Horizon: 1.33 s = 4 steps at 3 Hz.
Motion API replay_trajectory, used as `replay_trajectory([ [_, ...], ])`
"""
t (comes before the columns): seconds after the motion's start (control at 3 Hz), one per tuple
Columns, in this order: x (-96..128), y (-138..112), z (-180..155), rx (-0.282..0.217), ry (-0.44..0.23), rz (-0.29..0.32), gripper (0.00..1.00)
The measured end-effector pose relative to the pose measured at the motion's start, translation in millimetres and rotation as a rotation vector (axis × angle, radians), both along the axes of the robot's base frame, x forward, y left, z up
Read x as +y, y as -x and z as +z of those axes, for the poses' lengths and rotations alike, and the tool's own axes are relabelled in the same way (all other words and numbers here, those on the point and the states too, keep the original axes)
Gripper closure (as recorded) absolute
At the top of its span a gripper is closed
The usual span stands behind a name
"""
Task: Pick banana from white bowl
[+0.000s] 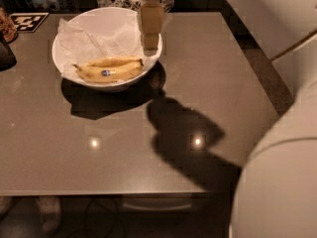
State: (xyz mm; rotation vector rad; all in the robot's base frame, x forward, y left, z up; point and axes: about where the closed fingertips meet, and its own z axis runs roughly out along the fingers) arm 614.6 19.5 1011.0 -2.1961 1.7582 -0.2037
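A ripe yellow banana (109,69) with a small dark sticker lies in the front half of a large white bowl (67,76) at the table's back left. Crinkled white paper (91,36) lines the bowl behind the banana. My gripper (150,42) hangs down over the bowl's right rim, just above and to the right of the banana's right end. It holds nothing that I can see.
The bowl stands on a grey-brown table (124,157). A black-and-white marker tag (27,21) lies at the back left corner, with a dark object (6,53) at the left edge. My white arm (277,182) fills the lower right.
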Motion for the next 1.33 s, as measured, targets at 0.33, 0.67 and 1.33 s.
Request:
replay_trajectory([
  [0.33, 16, -15, -14, 0.023, 0.002, 0.016, 0.19],
  [0.67, 28, -26, -36, 0.065, 0.011, 0.017, 0.29],
  [1.33, 45, -40, -84, 0.149, 0.057, 0.024, 0.25],
])
